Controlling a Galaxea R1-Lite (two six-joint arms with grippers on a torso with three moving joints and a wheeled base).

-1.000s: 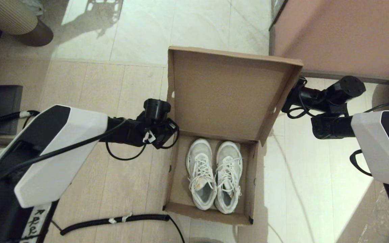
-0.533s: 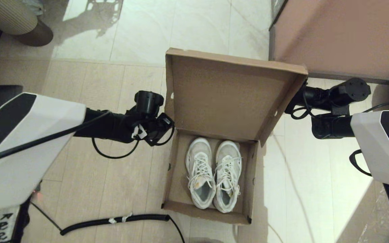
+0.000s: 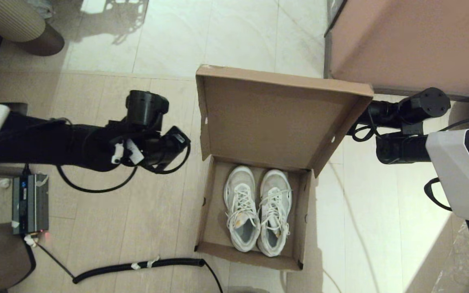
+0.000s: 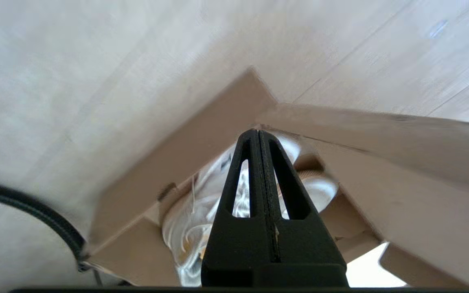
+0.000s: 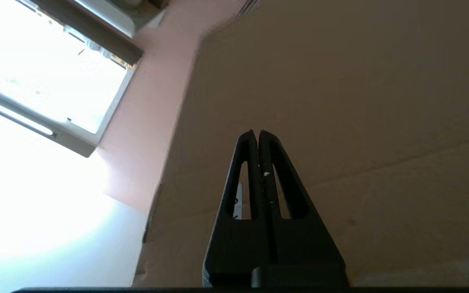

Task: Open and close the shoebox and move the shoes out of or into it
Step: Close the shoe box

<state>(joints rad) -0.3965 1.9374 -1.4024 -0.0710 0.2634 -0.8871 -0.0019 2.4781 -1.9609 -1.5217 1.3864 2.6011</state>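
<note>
Shoebox (image 3: 255, 211): sat on the floor at the centre of the head view, its tray nearest the robot and its lid (image 3: 275, 118) hinged up toward 12 o'clock.
Lid: leaned back past upright, inner face showing; it seemed propped from behind on its 3 o'clock side, which would explain why it did not fall shut.
Shoes (image 3: 258, 209): lay side by side in the tray, toes toward 12 o'clock, laces up, filling most of it.
Right tool (image 5: 257, 134): clenched on nothing, its tips close against the lid's brown outer face in the right wrist view; from the head view it sat behind the lid's edge at 3 o'clock, hidden there.
Left tool (image 4: 258, 133): clenched and empty, held above the floor at 9 o'clock of the box, apart from it, aimed at the tray's near corner and the shoes.
Cabinet (image 3: 413, 44): stood at 1 o'clock, near the lid's far corner.
Coiled cable (image 3: 136, 266): lay on the floor at 7 o'clock of the box.
Step, as judged: lid held open while the left arm drew up and away from the box.
</note>
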